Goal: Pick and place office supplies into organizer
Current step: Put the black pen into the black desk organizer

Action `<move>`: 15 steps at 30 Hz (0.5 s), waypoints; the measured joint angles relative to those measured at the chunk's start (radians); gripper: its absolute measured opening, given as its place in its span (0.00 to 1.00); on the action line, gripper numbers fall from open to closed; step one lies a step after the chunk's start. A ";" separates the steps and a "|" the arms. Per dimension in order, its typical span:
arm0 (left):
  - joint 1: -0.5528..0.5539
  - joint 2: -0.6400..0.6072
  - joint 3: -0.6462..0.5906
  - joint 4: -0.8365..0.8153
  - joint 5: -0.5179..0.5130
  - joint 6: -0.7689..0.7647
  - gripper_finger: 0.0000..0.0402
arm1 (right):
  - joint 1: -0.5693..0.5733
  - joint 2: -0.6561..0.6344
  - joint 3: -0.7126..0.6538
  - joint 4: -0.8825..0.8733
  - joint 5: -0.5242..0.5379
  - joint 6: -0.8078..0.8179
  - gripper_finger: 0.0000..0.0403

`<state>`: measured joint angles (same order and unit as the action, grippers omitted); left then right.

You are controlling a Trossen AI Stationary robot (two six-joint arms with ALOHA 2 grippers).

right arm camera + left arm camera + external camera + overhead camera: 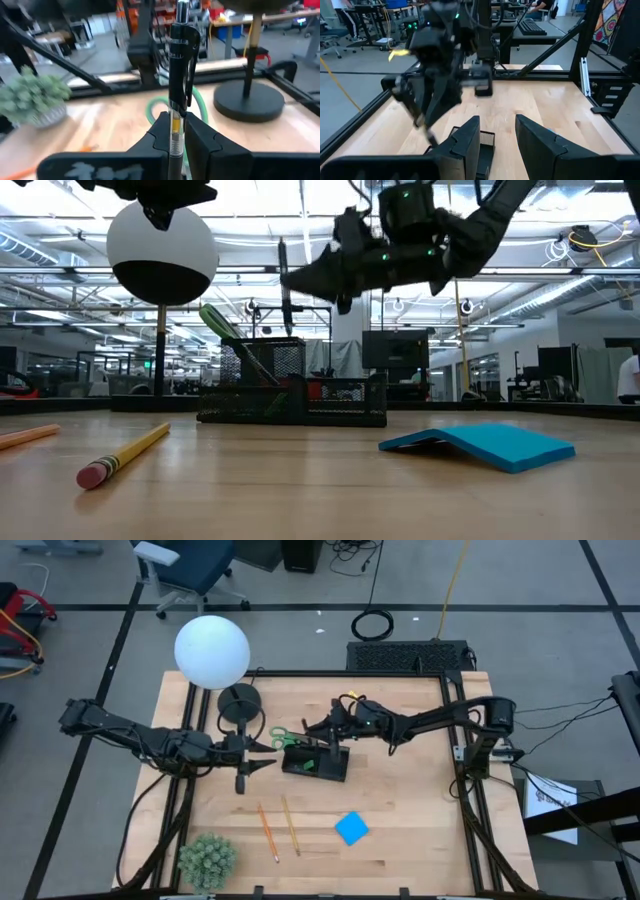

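The right gripper (176,131) pinches a dark pen (179,75) upright, its clip above the fingertips; light, stiff and slick, it suits this mid-barrel hold. Beyond sits the organizer (316,762). The left gripper (497,137) waits open nearby.

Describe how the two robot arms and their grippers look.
Both arms are dark, slim and jointed, with black cables trailing off them. The left gripper has two broad, flat black fingers. The right gripper has the same dark fingers; small green lights glow on its wrist housing in the low view.
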<state>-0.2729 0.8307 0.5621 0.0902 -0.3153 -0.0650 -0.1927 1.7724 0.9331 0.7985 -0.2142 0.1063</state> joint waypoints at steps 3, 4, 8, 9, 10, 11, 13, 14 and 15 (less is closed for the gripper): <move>0.000 0.000 0.000 0.012 0.000 0.001 0.33 | -0.008 0.028 0.010 -0.011 0.000 -0.029 0.05; 0.000 0.000 0.000 0.015 0.000 0.001 0.33 | -0.011 0.036 0.010 -0.016 0.000 -0.038 0.05; 0.000 0.000 0.000 0.019 0.000 0.007 0.33 | -0.011 0.062 0.009 -0.018 0.000 -0.057 0.05; 0.001 0.000 0.000 0.019 0.000 0.007 0.33 | -0.011 0.062 0.009 -0.024 -0.001 -0.064 0.05; 0.001 0.000 0.000 0.019 0.000 0.007 0.33 | -0.011 0.061 0.009 -0.025 0.000 -0.067 0.05; 0.002 0.000 0.000 0.019 0.000 0.007 0.33 | -0.011 0.060 0.009 -0.028 0.000 -0.070 0.05; 0.002 0.000 0.000 0.019 0.000 0.006 0.33 | -0.011 0.060 0.009 -0.033 0.000 -0.070 0.05; 0.002 0.000 0.000 0.019 0.000 0.005 0.33 | -0.009 0.060 0.009 -0.037 0.000 -0.070 0.06; 0.002 0.000 0.000 0.019 0.000 0.004 0.33 | -0.009 0.060 0.009 -0.037 0.000 -0.070 0.06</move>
<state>-0.2714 0.8307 0.5621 0.1093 -0.3157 -0.0607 -0.2016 1.8328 0.9417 0.7616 -0.2145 0.0362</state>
